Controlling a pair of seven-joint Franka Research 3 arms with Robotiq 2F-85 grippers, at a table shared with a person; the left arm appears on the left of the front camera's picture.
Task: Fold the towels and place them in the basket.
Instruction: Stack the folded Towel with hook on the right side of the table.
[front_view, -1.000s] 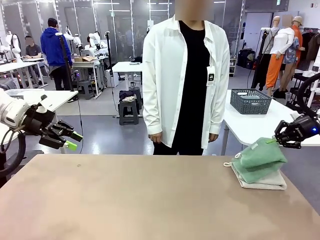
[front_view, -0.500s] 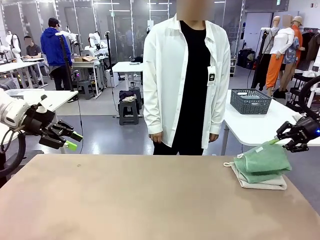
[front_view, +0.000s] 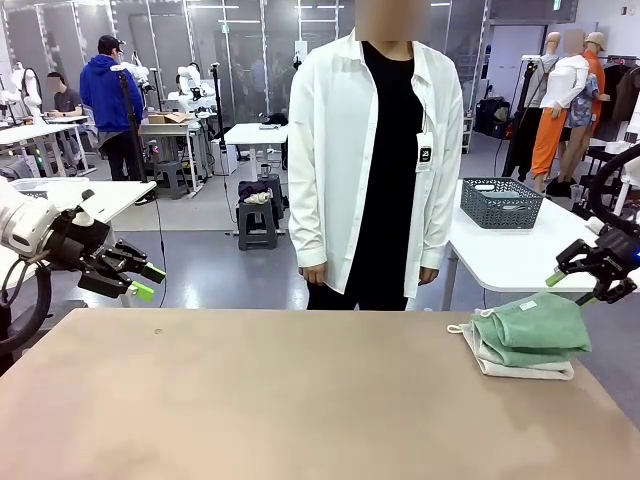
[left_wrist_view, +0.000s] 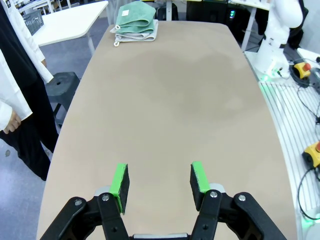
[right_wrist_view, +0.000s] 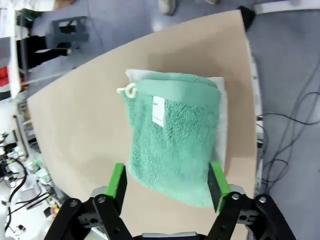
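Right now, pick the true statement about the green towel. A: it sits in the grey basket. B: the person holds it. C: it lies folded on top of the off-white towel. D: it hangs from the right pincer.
C: the green towel lies folded on the off-white towel at the table's right end, free of the open right pincer.

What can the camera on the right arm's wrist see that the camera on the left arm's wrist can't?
Right wrist camera alone: the right hand, open, above the green towel, and that towel's white label. Left wrist camera alone: the left hand, open over bare table, a second white table, and the person's hand at the table's side. Both: the green towel folded on the off-white towel with its small loop, near a table corner.
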